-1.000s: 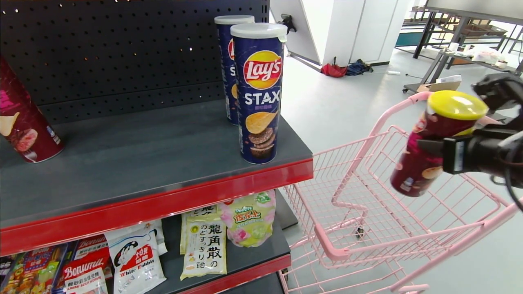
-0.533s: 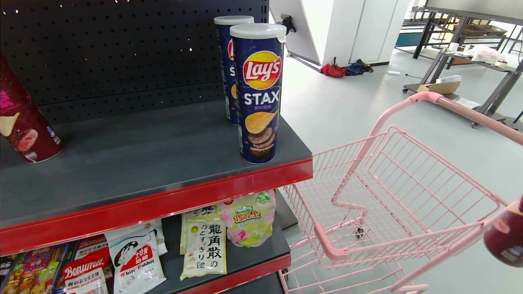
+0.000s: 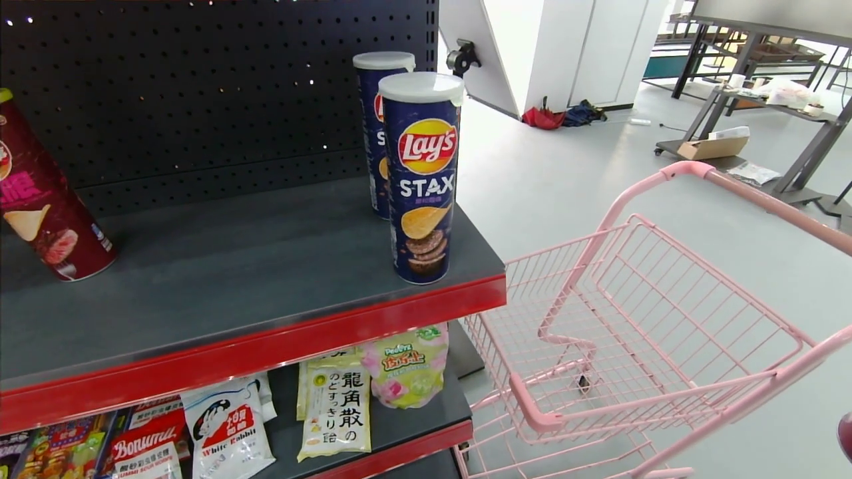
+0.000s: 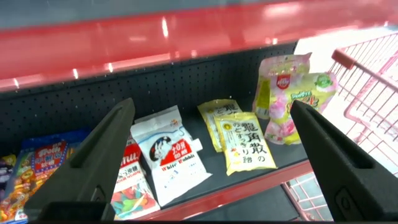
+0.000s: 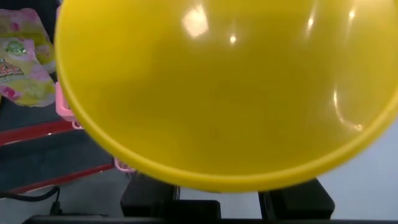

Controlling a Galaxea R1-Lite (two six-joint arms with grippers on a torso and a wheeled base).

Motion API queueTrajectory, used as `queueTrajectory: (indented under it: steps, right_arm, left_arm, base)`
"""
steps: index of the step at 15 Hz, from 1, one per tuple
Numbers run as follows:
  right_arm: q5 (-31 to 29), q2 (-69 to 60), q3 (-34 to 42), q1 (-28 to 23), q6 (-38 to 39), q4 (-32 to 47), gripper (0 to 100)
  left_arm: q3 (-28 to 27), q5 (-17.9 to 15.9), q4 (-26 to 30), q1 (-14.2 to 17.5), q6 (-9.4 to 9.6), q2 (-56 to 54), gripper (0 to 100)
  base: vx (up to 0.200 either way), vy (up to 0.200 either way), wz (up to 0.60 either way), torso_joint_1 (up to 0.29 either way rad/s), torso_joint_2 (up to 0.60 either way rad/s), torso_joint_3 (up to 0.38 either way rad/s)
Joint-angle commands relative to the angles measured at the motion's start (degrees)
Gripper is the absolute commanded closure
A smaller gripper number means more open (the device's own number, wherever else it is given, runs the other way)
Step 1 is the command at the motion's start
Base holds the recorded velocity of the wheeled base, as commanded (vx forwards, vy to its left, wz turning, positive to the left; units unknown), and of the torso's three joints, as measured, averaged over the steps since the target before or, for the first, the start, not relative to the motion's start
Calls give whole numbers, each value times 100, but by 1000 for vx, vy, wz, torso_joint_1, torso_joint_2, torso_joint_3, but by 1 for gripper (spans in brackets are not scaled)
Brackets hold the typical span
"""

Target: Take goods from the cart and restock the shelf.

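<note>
The head camera looks forward and down from high up, at middle range, with the shelf [image 3: 253,266] across the left of the frame and the cart [image 3: 689,167] on the right. The left wrist camera sits low, facing the lower shelf almost level, and looks out between the spread fingers of the left gripper [image 4: 211,104] at the bags [image 4: 242,140] nearby. The right wrist camera is very close to the can [image 5: 224,87], whose yellow lid faces the lens. All three views share the green-and-pink bag [image 3: 407,364]. The head and left wrist views also share the cart.
</note>
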Motion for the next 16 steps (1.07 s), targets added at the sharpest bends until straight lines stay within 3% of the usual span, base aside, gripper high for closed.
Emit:
queueTrajectory:
  steps: [1,8,16]
  right_arm:
    - [-1,-43,2,10,-1,1,100]
    - [87,18,81,36,-1,1,100]
    - [157,89,274,10,-72,-52,100]
  left_arm:
    - [1,1,-2,4,-4,-2,0]
    - [10,1,-2,4,-4,-2,0]
    - [1,1,-2,4,-4,-2,0]
  base:
    - [0,0,0,193,-505,-339]
    - [0,0,0,212,-559,-347]
    - [0,0,0,134,-325,-187]
